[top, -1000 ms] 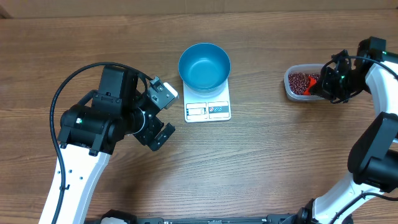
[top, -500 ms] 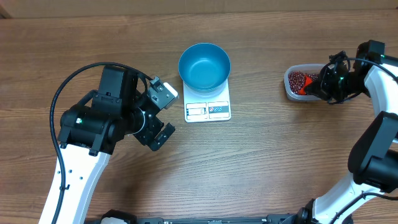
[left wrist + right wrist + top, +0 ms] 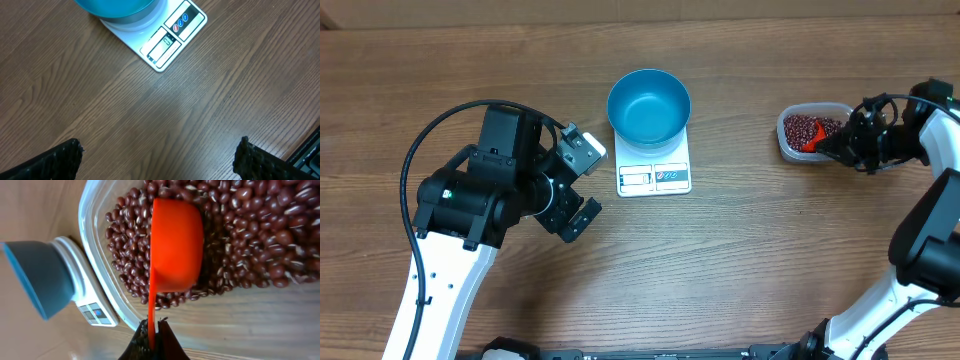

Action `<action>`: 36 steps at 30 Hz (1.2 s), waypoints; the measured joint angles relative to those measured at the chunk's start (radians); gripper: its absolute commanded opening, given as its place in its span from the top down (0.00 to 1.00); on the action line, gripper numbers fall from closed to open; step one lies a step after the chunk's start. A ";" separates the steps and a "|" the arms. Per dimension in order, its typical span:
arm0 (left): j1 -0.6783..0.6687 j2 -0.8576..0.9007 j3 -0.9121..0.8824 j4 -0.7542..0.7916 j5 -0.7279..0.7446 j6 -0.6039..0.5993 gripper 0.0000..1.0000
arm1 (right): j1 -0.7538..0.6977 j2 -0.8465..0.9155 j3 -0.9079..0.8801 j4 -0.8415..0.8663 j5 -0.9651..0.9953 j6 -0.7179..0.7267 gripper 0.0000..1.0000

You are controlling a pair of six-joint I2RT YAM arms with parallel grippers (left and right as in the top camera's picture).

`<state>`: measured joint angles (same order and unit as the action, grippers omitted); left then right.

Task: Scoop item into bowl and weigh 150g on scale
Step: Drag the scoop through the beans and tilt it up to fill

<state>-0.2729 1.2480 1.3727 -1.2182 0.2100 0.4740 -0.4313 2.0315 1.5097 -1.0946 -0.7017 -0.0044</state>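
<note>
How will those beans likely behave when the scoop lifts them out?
The beans look small, smooth and loose, so they probably flow around the scoop rather than clump. Being rounded, spilled ones would likely roll across the table. The scoop's thin handle is pinched in the right gripper, so a heaped load might tilt it.

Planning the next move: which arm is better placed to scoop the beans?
Right. The right gripper holds the orange scoop among the beans; the left gripper stands open near the scale.
</note>
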 measured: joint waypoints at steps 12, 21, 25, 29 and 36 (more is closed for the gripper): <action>0.000 0.000 0.000 0.000 0.000 0.000 0.00 | -0.001 0.011 0.000 -0.001 -0.039 0.002 0.96; 0.000 0.000 0.000 0.000 0.000 0.000 0.00 | -0.052 0.025 -0.003 -0.020 -0.055 0.003 0.96; 0.000 0.000 0.000 0.000 0.000 0.000 0.00 | -0.082 0.025 -0.005 -0.032 -0.068 -0.006 0.96; 0.000 0.000 0.000 0.000 0.000 0.000 0.01 | -0.111 0.026 -0.005 -0.058 -0.090 -0.037 0.96; 0.000 0.000 0.000 0.000 0.000 0.000 0.00 | -0.146 0.027 -0.006 -0.084 -0.135 -0.080 0.96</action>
<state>-0.2729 1.2480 1.3727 -1.2182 0.2100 0.4740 -0.5774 2.0583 1.5032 -1.1790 -0.8368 -0.0841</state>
